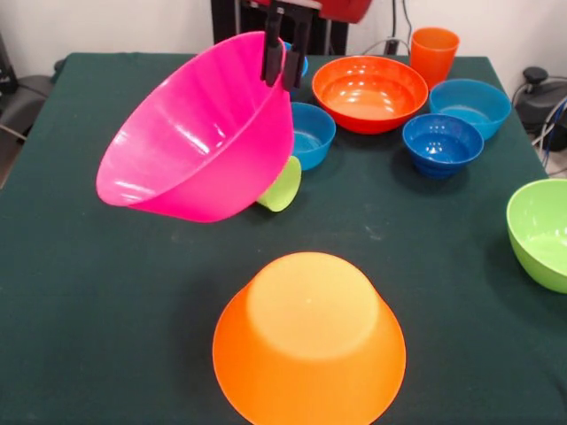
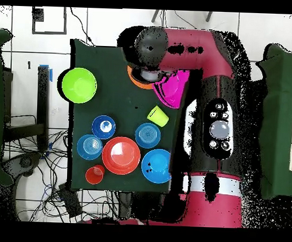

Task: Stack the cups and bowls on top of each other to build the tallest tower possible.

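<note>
Clamped on the rim of the large glossy pink plastic bowl (image 1: 199,133), the black claw (image 1: 285,55) holds it tilted in the air above the dark green counter (image 1: 106,301). Just behind that bowl lies the tipped lime-green cup (image 1: 283,188); the upside-down large light-orange bowl (image 1: 308,341) sits in front of it.

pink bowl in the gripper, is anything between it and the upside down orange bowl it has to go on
Nothing visible does. The gripper holds the pink bowl by its rim, tilted and lifted off the table. The upside-down light-orange bowl has a bare top. The lime-green cup lies on its side beside the pink bowl, clear of that path.
</note>
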Tool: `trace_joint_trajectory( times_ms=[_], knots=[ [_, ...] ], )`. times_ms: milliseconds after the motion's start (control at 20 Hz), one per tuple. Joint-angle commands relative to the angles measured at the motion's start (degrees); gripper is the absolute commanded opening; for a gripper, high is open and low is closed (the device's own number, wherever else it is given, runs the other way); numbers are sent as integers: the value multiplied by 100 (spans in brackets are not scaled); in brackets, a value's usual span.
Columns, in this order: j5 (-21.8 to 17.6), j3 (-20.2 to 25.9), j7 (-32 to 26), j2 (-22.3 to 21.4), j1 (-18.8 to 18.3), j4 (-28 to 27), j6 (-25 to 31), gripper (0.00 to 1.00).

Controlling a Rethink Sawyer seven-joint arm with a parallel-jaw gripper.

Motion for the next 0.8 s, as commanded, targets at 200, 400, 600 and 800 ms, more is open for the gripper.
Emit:
trace_joint_trajectory(
  times_ms=[200, 400, 600, 800],
  knots=[
    [-589, 77, 191, 684, 721, -411, -357, 0],
    [-500, 62, 336, 907, 793, -496, -617, 0],
    [-464, 6, 333, 1062, 846, -666, -737, 0],
    [-447, -22, 317, 1347, 857, -1064, -712, 0]
  ],
)
